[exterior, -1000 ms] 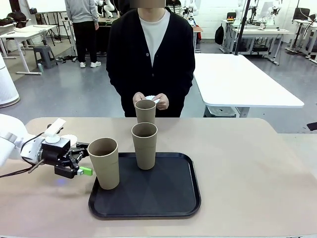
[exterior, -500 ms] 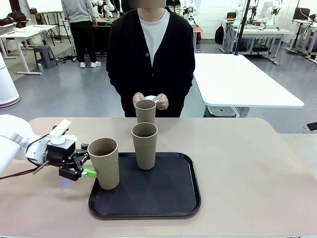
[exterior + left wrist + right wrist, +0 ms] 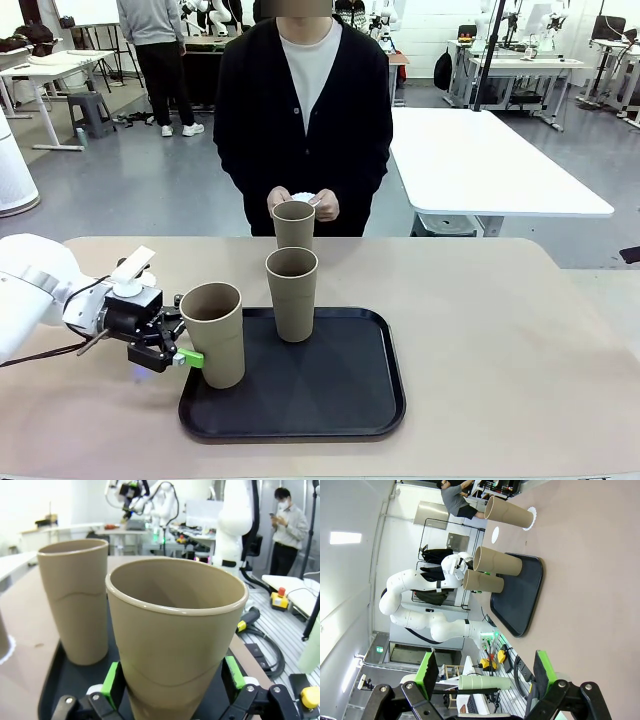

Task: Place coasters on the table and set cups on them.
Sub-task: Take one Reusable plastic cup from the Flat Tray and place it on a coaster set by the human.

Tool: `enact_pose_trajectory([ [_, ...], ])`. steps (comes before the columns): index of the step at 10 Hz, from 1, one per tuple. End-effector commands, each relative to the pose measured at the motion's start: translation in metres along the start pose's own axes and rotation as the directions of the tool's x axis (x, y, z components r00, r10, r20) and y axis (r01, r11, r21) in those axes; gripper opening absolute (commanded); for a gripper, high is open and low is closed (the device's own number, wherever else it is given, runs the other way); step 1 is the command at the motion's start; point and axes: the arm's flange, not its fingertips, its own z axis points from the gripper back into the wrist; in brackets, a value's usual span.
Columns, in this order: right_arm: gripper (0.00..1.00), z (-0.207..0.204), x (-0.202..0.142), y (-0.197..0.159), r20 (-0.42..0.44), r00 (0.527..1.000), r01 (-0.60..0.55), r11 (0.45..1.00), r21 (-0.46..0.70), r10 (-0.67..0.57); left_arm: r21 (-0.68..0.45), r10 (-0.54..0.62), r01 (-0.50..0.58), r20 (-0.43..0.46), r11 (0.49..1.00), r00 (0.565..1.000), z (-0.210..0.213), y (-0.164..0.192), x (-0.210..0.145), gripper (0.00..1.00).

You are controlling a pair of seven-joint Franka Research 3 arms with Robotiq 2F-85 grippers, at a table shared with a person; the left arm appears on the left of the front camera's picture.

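The nearest cup (image 3: pixel 212 335) stands upright at the middle of the black tray's left edge, and the coming move turns on how it sits against the left gripper (image 3: pixel 198 352). That gripper comes in level from the left with its jaws spread wide. In the left wrist view the cup fills the gap between the green pads (image 3: pixel 111 684), one pad on each side, low on the wall. The cup's long axis is vertical and the fingers cross it square, so a plain squeeze should take it; nothing is clamped yet, and I cannot tell whether the pads already touch the wall. A bare coaster (image 3: pixel 495 534) lies on the table (image 3: pixel 500 330) off the tray, on the left arm's side, which looks like the place this cup is bound for. Further right, the middle cup (image 3: pixel 292 295) stands on the tray near its far edge, apart from the first. Beyond it the far cup (image 3: pixel 293 225) stands off the tray on its own doily, just before the person's hands (image 3: pixel 325 205), which hold something white. The right gripper (image 3: pixel 485 677) hangs wide open and empty, well away, so the left arm is plainly the nearer.
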Motion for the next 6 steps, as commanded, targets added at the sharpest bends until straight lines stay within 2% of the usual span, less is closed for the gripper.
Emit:
enact_pose_trajectory([
  [1, 1.0, 0.003, 0.002, 0.001, -0.005, 1.0, -0.001, 1.0, 0.007, 0.001, -0.001, -0.046, 0.046, 0.015, 0.999, 0.999, -0.013, 0.0, -0.006, 1.0],
  [6, 1.0, 0.003, 0.002, 0.001, -0.005, 1.0, -0.001, 1.0, 0.007, 0.001, -0.038, -0.039, 0.04, 0.02, 0.998, 0.999, -0.028, 0.002, -0.017, 1.0],
])
